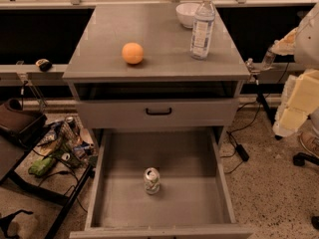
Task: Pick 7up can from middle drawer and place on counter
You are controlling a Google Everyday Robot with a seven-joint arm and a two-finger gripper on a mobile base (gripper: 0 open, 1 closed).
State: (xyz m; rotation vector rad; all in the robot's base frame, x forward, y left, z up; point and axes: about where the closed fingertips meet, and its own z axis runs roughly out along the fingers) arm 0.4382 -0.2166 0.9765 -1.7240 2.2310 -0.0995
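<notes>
The 7up can (152, 180) stands upright on the bare grey floor of the pulled-out middle drawer (219, 183), near its centre. The counter (99, 49) is the flat grey top of the cabinet above. My arm (304, 78), white with pale yellow padding, hangs at the right edge of the view. My gripper (259, 63) is beside the counter's right front corner, well above and to the right of the can, and holds nothing that I can see.
On the counter sit an orange (132, 53), a clear plastic bottle (202, 26) and a white bowl (188, 14). A shut drawer front with a black handle (158, 111) is above the open drawer. Clutter and cables (60, 143) lie on the floor at left.
</notes>
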